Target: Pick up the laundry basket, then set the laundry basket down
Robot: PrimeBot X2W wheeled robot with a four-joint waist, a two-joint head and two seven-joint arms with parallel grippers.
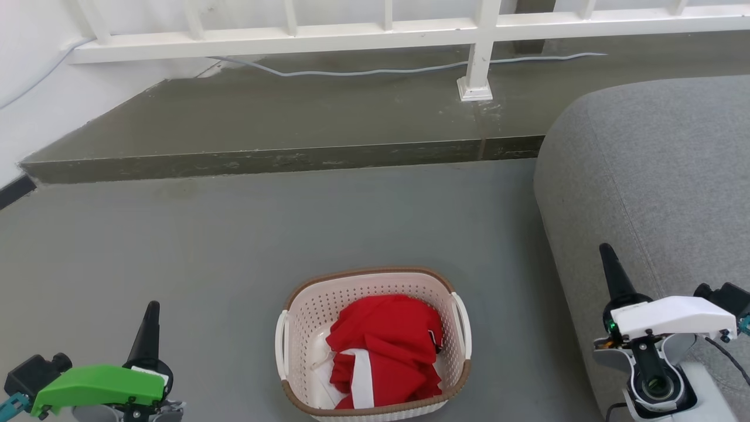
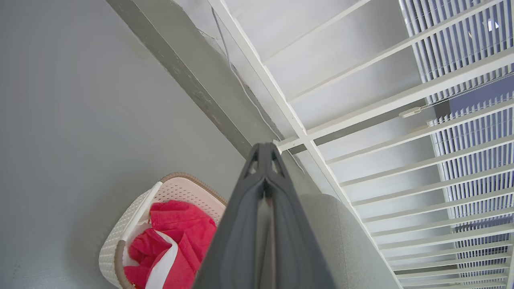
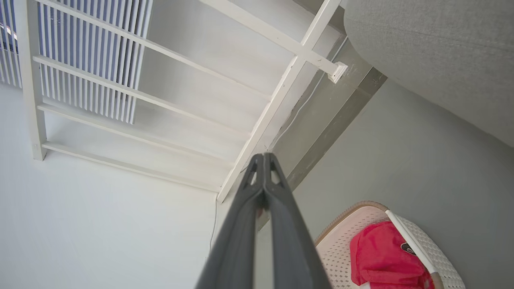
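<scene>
Head view cuts off the near end of the laundry basket (image 1: 310, 319) at the bottom edge, so the outer wall below its brown rim there is only partly seen, and most of its inside is covered by a crumpled red garment (image 1: 387, 340) with a white band. The left gripper (image 1: 152, 310) and right gripper (image 1: 606, 255) each show as a single dark cone here, their bodies clipped by the frame; whether two fingers meet cannot be read from this angle. Left wrist view settles it for that arm: the left gripper (image 2: 264, 150) has its fingers pressed together at the tips with nothing between them, and they block the far side of the basket (image 2: 120, 233), which lies below and to the left of them, its lower end cut off. Right wrist view shows the right gripper (image 3: 264, 160) closed tip to tip and empty as well, with the basket (image 3: 433, 253) below and to the right of its fingers, only one corner in frame. The basket stands on the grey floor (image 1: 234, 234) between the two grippers, apart from both, its white loop handles (image 1: 282, 346) untouched. The right gripper hangs just in front of a grey sofa (image 1: 656, 176).
</scene>
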